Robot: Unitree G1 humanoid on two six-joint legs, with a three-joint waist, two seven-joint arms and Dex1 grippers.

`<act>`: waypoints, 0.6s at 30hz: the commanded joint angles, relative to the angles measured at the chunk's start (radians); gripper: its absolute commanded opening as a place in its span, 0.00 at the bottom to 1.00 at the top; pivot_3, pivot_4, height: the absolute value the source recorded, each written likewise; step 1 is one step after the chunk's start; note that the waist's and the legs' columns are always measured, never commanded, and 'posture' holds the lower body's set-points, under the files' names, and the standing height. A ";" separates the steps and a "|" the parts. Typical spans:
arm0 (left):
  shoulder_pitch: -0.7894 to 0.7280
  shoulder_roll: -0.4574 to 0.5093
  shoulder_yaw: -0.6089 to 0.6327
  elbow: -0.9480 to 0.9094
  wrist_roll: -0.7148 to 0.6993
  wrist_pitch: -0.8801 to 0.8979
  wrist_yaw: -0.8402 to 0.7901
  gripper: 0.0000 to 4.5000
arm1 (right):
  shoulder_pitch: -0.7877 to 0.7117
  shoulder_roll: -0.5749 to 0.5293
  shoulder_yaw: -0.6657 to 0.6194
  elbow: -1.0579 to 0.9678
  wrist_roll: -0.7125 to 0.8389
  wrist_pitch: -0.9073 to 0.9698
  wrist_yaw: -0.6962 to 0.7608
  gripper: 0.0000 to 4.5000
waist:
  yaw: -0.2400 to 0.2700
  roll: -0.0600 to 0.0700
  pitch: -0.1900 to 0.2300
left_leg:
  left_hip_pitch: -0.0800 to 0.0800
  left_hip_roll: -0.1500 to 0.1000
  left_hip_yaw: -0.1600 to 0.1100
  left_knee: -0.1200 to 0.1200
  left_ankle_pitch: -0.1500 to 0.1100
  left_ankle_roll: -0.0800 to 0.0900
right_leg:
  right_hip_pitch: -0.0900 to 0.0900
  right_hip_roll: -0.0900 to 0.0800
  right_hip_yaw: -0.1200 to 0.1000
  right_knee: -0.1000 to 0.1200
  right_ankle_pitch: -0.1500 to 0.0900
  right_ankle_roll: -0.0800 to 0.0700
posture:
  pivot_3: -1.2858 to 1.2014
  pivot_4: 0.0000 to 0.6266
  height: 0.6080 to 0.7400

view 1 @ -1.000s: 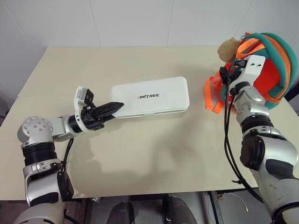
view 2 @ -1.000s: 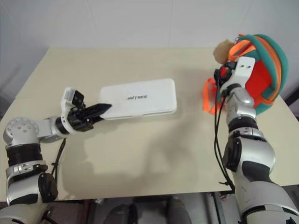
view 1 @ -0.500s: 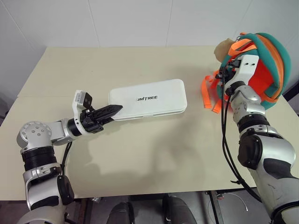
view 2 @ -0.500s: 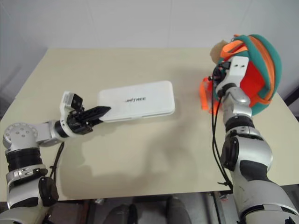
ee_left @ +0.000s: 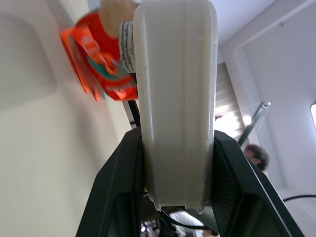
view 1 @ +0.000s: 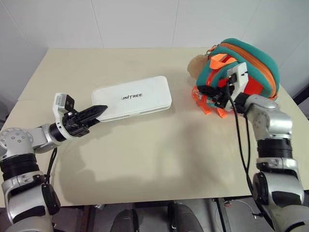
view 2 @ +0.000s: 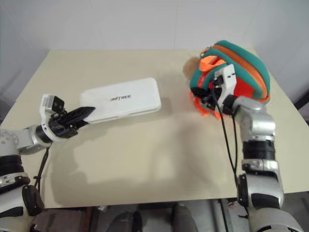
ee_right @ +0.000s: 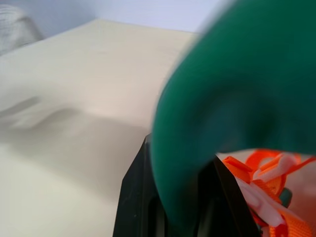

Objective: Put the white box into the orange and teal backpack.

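Observation:
The white box (view 1: 133, 98), long and flat with dark UNITREE lettering, lies left of the table's centre. My left gripper (view 1: 100, 109) is shut on its left end; in the left wrist view both black fingers (ee_left: 116, 197) press the box's (ee_left: 177, 98) sides. The orange and teal backpack (view 1: 251, 63) stands at the table's right side, its tan pom-pom (view 1: 195, 65) facing the box. My right gripper (view 1: 206, 92) is shut on the backpack's teal edge near the orange straps. In the right wrist view that teal fabric (ee_right: 227, 98) sits between the fingers (ee_right: 136, 197).
The beige table (view 1: 145, 164) has open surface in front of the box and between the box and the backpack. White walls stand behind it. A person (ee_left: 256, 157) shows far off in the left wrist view.
My right gripper closed on the backpack's teal edge and pulled the backpack left toward the table's middle, tipping it. My left arm shifted left, taking the box with it.

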 commanded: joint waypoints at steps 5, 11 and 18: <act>-0.033 0.057 -0.036 0.036 0.007 -0.057 -0.079 0.31 | 0.048 -0.074 -0.021 -0.359 0.167 0.198 0.021 0.12 | 0.004 0.000 0.000 | 0.000 0.000 0.000 0.000 0.000 0.000 | 0.000 -0.001 0.000 0.000 0.000 0.000 | 0.52 0.24 1.00; -0.050 0.079 -0.075 0.079 0.031 -0.098 -0.124 0.31 | 0.116 -0.145 -0.028 -0.661 0.395 0.383 0.059 0.12 | 0.015 0.000 0.000 | -0.001 0.000 0.000 -0.002 -0.001 0.001 | -0.002 0.000 0.000 -0.001 -0.001 -0.001 | 0.52 0.24 1.00; -0.083 0.101 -0.115 0.128 0.066 -0.131 -0.183 0.31 | 0.148 -0.191 -0.025 -0.820 0.608 0.469 0.051 0.12 | 0.030 0.000 0.000 | -0.002 -0.001 0.001 -0.002 -0.002 0.003 | -0.002 0.000 -0.001 -0.002 -0.001 -0.001 | 0.52 0.24 1.00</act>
